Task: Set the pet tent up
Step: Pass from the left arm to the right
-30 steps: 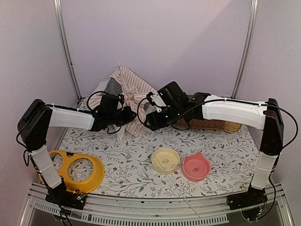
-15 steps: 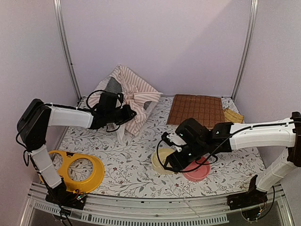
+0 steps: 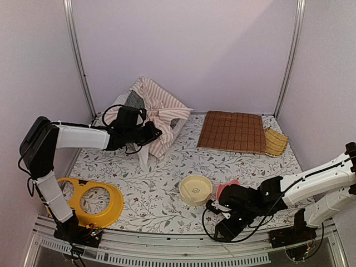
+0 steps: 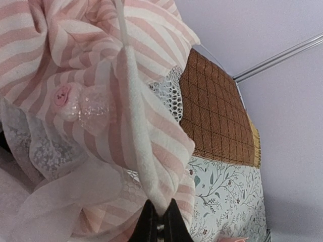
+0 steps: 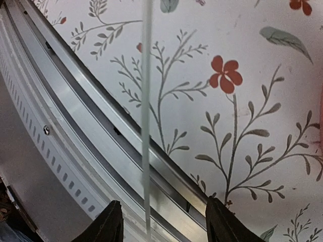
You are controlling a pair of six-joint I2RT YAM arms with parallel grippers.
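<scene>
**A:** Where is the pet tent, and why is it bunched up like that?

**B:** It's at eleven o'clock on the counter [image 3: 161,167], and the pet tent [image 3: 158,103] is a slumped heap of pink stripes and white mesh close to the back wall. My left claw [image 4: 158,226] is pinched shut on a white fold of its fabric. I judge that grip is there to lift the cloth so the frame can spread.

**A:** And your other arm?

**B:** My right claw [image 5: 164,222] hangs low at five o'clock over the counter's near rail, well apart from the tent. Its jaws stand wide and clamp nothing. A thin clear line [image 5: 146,116] runs between them, and I can't tell whether it's a tent pole.

**A:** What else is around?

**B:** The brown quilted mat [image 3: 232,132] lies flat at one o'clock, just beside the tent. A woven tan mat [image 3: 276,142] peeks out from under it at two o'clock. The yellow ring tray [image 3: 92,201] is at eight o'clock. The cream bowl [image 3: 196,189] is at six, and the pink bowl [image 3: 227,188] is just beside it, partly hidden by my right arm.

**A:** Is anything in the way?

**B:** The two bowls sit between my right claw and the tent. The wall and corner post leave the tent little room to open.
</scene>
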